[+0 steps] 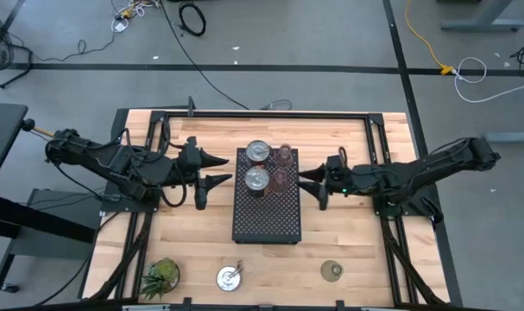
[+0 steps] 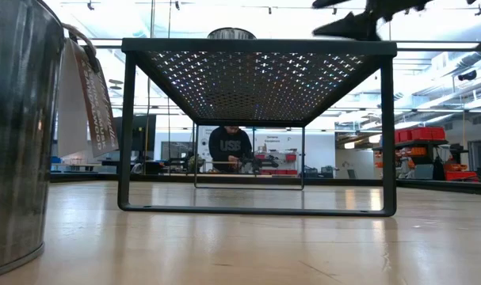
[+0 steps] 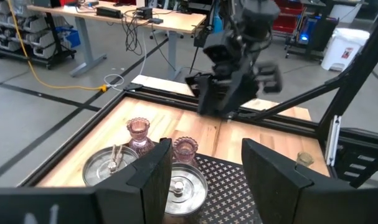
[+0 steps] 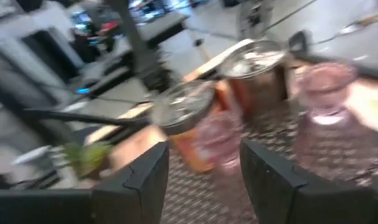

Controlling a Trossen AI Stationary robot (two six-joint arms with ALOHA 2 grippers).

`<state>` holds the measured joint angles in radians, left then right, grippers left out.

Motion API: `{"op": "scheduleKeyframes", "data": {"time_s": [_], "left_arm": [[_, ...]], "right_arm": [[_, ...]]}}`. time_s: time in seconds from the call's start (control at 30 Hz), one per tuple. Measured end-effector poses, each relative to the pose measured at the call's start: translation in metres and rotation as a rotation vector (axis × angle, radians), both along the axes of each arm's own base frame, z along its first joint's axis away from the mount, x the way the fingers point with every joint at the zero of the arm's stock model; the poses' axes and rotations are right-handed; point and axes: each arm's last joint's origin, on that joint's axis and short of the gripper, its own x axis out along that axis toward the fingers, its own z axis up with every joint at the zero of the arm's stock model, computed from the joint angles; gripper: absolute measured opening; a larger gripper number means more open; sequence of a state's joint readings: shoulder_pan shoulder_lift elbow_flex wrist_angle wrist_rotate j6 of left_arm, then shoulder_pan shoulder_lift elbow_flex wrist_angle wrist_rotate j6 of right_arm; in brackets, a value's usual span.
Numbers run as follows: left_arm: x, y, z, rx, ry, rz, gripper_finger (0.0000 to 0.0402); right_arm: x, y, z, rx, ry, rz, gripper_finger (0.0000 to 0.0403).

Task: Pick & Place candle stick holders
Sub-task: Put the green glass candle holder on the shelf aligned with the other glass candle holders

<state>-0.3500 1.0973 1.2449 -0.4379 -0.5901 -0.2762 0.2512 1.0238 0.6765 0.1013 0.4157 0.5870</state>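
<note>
A black perforated tray point(image 1: 266, 216) stands mid-table. On its far end stand two silvery metal holders point(image 1: 259, 153) point(image 1: 257, 179) and two pink glass holders point(image 1: 286, 155) point(image 1: 281, 179). A third silvery holder point(image 1: 230, 278) and the olive-green holder point(image 1: 332, 271) stand on the table near its front edge. My left gripper point(image 1: 218, 170) is open and empty, just left of the tray, pointing at the holders point(image 3: 184, 149). My right gripper point(image 1: 306, 182) is open and empty, just right of the tray, facing the pink holders point(image 4: 326, 87).
A spiky green plant point(image 1: 160, 276) stands at the front left corner. A black frame point(image 1: 262, 114) runs along the table's far edge and sides. The low view shows the tray's raised legs point(image 2: 127, 134) and the near silvery holder point(image 2: 10, 134); a person sits in the room behind.
</note>
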Motion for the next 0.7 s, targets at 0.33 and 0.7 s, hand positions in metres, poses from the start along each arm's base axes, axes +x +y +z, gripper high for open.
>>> {"op": "scheduleKeyframes", "data": {"time_s": [0.33, 0.7], "left_arm": [[0.000, 0.000, 0.000, 0.025, 0.007, -0.006, 0.0197], [0.000, 0.000, 0.000, 0.025, 0.007, -0.006, 0.0197]], "right_arm": [[-0.041, 0.017, -0.013, 0.390, 0.336, 0.335, 0.0162], [-0.060, 0.042, -0.021, 0.782, 0.660, 0.581, 0.0152]]}}
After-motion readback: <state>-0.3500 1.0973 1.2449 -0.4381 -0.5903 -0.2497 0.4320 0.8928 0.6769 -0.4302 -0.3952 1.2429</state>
